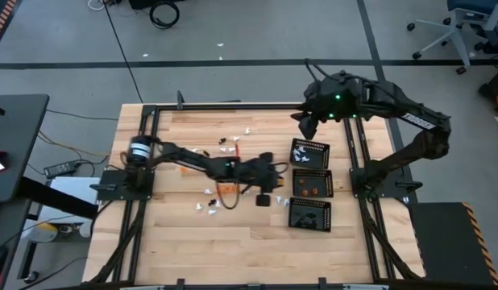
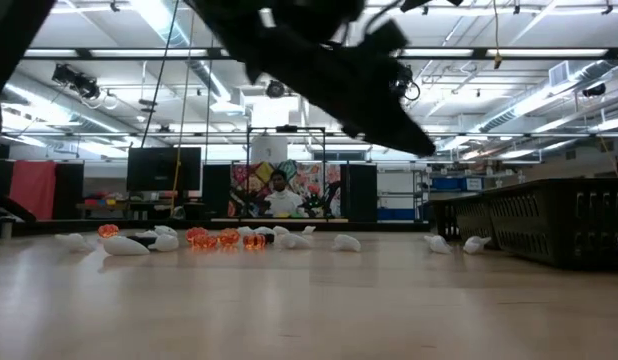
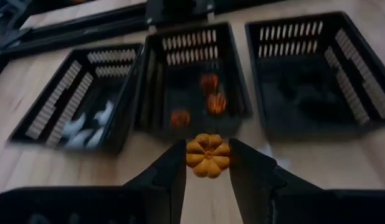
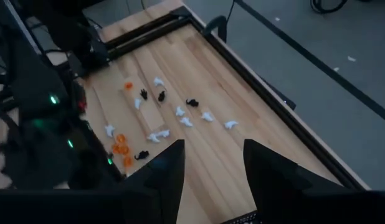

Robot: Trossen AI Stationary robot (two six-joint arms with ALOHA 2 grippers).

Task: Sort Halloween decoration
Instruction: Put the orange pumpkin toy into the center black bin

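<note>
Left wrist view | trays (image 3: 199,37): three | left fingers (image 3: 174,174) grasping one orange pumpkin (image 3: 207,155) | right fingers (image 4: 171,168) released

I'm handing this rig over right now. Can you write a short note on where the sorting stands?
Left gripper: shut on an orange pumpkin, facing the middle tray.
Right gripper: open, empty, raised over the table's far right.
Done: white pieces in one end tray, orange pieces in the middle one.
Left: drop the pumpkin in; sort the loose trinkets on the table.

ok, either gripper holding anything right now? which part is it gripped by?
Left gripper pinches an orange pumpkin trinket by its two opposite sides, between the fingertips. Right gripper is open and holds nothing.
</note>
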